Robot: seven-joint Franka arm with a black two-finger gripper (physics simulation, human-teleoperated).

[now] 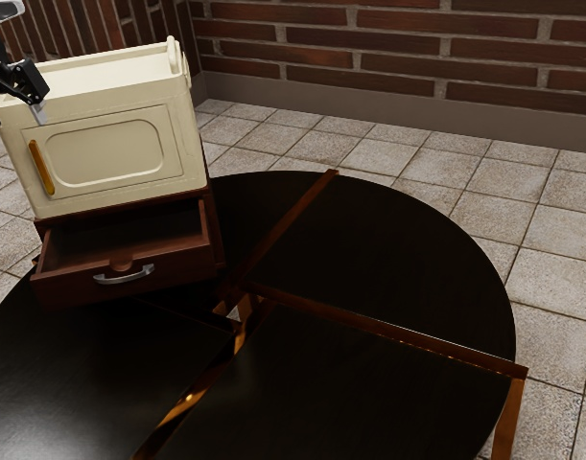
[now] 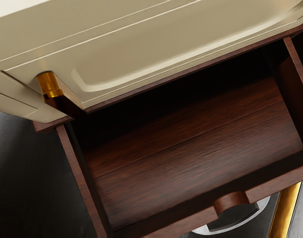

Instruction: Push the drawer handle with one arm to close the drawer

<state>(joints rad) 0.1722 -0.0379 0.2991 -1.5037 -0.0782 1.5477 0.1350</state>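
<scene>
My gripper (image 1: pixel 15 115) is at the exterior view's upper left, by the top left part of the cream cabinet (image 1: pixel 110 91), higher than the drawer. Its two fingers stand apart, open, with nothing seen between them. Below the cream door, the dark red-brown drawer (image 1: pixel 168 271) is pulled out, and its inside looks bare. A curved silver handle (image 1: pixel 125 276) is fixed to the drawer's front. From above, the wrist view shows the drawer (image 2: pixel 191 163) pulled out, with part of the handle (image 2: pixel 230 227) beyond its notched front edge. Handle and gripper are well apart.
The cabinet's closed cream door has an upright golden handle (image 1: pixel 42 169), which juts out above the drawer in the wrist view. Cabinet and drawer stand on a round black table (image 1: pixel 388 259) with brown wooden strips. Behind are floor tiles and a brick wall (image 1: pixel 398 43).
</scene>
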